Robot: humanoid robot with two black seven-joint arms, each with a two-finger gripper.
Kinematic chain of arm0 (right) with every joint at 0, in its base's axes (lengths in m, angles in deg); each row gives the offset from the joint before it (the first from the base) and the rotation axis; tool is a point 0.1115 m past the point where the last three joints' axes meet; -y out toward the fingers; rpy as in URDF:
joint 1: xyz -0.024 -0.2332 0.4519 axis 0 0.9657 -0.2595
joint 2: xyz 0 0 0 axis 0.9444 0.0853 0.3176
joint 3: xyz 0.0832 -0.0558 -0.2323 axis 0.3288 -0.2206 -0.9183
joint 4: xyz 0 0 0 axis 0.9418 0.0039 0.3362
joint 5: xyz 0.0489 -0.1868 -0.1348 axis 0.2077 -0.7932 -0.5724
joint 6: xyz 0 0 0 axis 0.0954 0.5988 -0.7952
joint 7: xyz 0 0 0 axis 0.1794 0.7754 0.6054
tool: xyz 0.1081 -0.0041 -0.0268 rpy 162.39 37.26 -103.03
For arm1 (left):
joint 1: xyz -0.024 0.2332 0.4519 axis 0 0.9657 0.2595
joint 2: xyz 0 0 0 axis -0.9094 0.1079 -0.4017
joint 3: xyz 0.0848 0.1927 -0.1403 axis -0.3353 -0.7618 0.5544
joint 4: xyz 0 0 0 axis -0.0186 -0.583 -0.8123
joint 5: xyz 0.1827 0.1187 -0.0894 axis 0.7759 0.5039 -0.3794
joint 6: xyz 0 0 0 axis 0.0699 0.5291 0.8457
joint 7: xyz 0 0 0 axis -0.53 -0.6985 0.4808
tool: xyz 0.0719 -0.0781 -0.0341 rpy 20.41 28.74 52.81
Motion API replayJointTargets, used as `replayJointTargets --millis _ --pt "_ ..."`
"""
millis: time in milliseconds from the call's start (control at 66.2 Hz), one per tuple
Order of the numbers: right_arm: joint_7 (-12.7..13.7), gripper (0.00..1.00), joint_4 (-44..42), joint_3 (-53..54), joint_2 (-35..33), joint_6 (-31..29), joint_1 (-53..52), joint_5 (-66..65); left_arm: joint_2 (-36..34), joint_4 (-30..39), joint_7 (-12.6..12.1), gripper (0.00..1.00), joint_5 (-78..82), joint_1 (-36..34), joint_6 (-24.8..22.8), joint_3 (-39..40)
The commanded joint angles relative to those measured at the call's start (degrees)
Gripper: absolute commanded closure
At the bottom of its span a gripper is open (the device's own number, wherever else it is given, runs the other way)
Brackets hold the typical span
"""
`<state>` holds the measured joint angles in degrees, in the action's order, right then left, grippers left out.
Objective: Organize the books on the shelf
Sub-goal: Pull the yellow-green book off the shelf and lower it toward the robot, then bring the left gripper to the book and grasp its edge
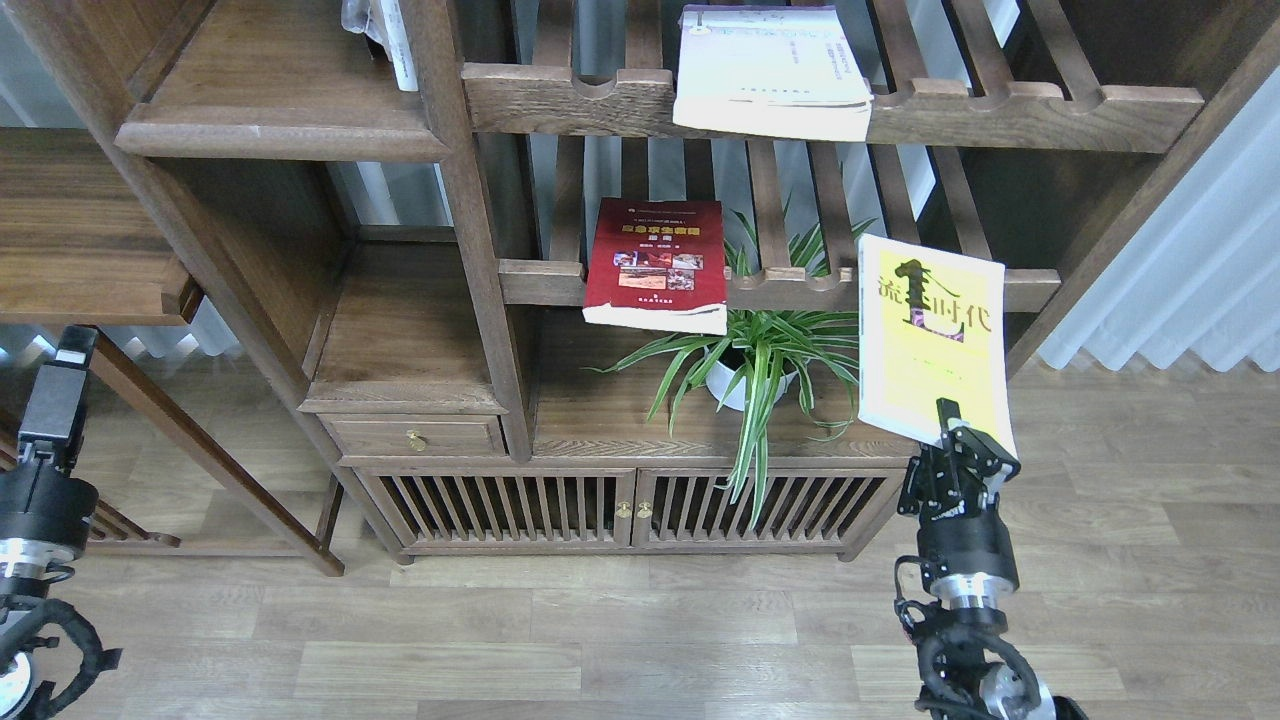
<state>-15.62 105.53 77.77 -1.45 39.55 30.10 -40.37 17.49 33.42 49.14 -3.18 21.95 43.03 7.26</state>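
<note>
My right gripper is shut on the lower edge of the lime-yellow and white book and holds it upright in the air, cover toward me, in front of the bookcase's right side. The dark red book lies on the lower slatted rack, overhanging its front rail. The white-lavender book lies on the upper slatted rack. The solid dark-brown plank shelf is at the upper left. My left gripper is at the far left, low, away from the books; its fingers cannot be told apart.
A potted spider plant stands on the cabinet top under the lower rack. A small drawer and slatted cabinet doors are below. A wooden table is at the left. White curtains hang at the right.
</note>
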Motion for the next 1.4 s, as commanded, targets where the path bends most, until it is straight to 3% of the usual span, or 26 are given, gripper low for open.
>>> replayJointTargets --millis 0,226,498,921,997,1057,1117,1223,1253,1268,1283,1389 --pt "0.1 0.98 -0.2 1.0 0.0 0.0 2.1 1.0 0.1 -0.1 -0.1 0.00 0.0 0.1 0.0 -0.4" --pt "0.3 0.99 -0.9 -1.2 0.0 0.0 5.5 1.0 1.6 -2.2 -0.3 0.00 0.0 0.4 0.0 -2.7" --pt "0.5 0.99 -0.8 -11.6 -2.1 0.0 5.2 0.2 0.7 -3.9 -0.5 0.00 0.2 0.2 0.0 -11.0" --pt "0.8 0.99 -3.1 -33.5 -8.1 0.0 -6.3 -5.3 0.5 -5.5 -0.3 0.00 0.3 -2.2 0.0 -15.6" --pt "1.6 0.99 -3.1 -34.7 -8.0 0.0 -6.9 -5.4 0.7 -4.5 -0.4 0.00 -0.4 -1.8 0.0 -15.9" --pt "4.0 0.98 -3.1 -35.8 -7.7 0.0 -7.1 -5.7 -0.2 -3.6 -1.0 0.00 -4.9 -1.0 0.0 -16.3" --pt "6.2 0.98 -3.2 -36.3 -7.3 0.0 -7.3 -6.0 -0.9 -3.5 -3.1 0.00 -12.5 -0.3 0.0 -18.7" --pt "7.5 0.98 -3.1 -36.7 -6.6 0.0 -7.6 -6.8 -3.8 -2.6 -10.3 0.00 -24.2 -0.5 0.0 -25.7" --pt "7.6 0.98 -3.1 -36.6 -6.5 0.0 -7.8 -7.0 -5.0 -2.1 -13.1 0.00 -26.2 -0.5 0.0 -27.3" --pt "7.7 0.98 -3.1 -36.7 -6.4 0.0 -8.4 -7.1 -6.4 -1.5 -16.5 0.00 -27.2 -0.7 0.0 -29.3" --pt "7.8 0.98 -3.1 -36.7 -6.5 0.0 -8.6 -7.1 -6.7 -1.4 -18.0 0.00 -27.3 -0.9 0.0 -30.0" --pt "9.9 0.98 -3.1 -36.9 -6.2 0.0 -8.9 -7.1 -8.3 -1.3 -22.9 0.00 -27.6 -1.9 0.0 -33.8"
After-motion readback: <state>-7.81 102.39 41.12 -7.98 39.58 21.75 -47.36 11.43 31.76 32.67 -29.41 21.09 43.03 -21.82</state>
